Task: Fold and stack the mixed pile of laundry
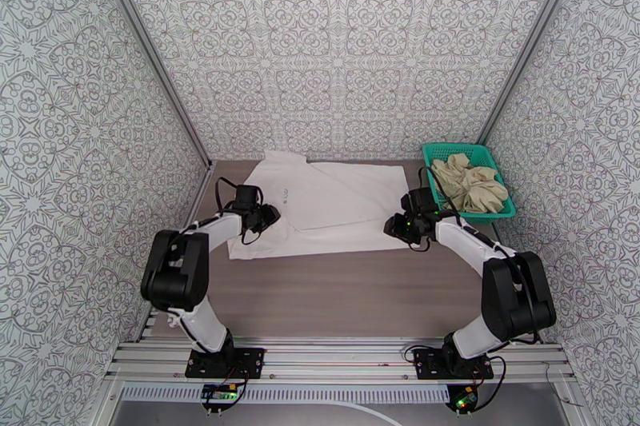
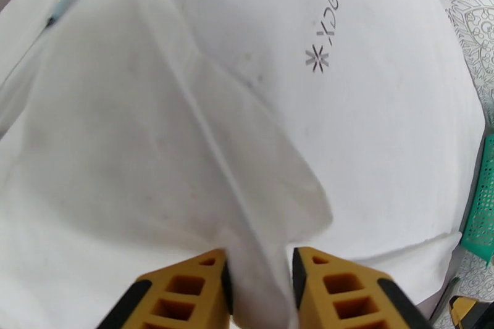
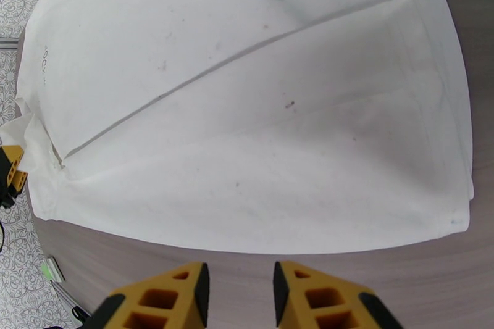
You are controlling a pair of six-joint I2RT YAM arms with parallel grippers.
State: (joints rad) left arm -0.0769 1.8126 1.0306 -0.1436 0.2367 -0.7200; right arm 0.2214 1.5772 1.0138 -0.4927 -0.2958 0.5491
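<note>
Left jaws pinch a raised fold of the white T-shirt (image 2: 154, 139), which lies spread across the far counter (image 1: 336, 292); right jaws stand apart, empty, over bare counter beside its edge; beige garment (image 1: 472, 184) sits crumpled in the teal basket (image 1: 456, 149)

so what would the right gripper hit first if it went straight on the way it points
Most likely the near edge of the shirt, just ahead of the open right gripper. It seems angled down over bare table, though, so it might touch the table first; depth is unclear.
</note>
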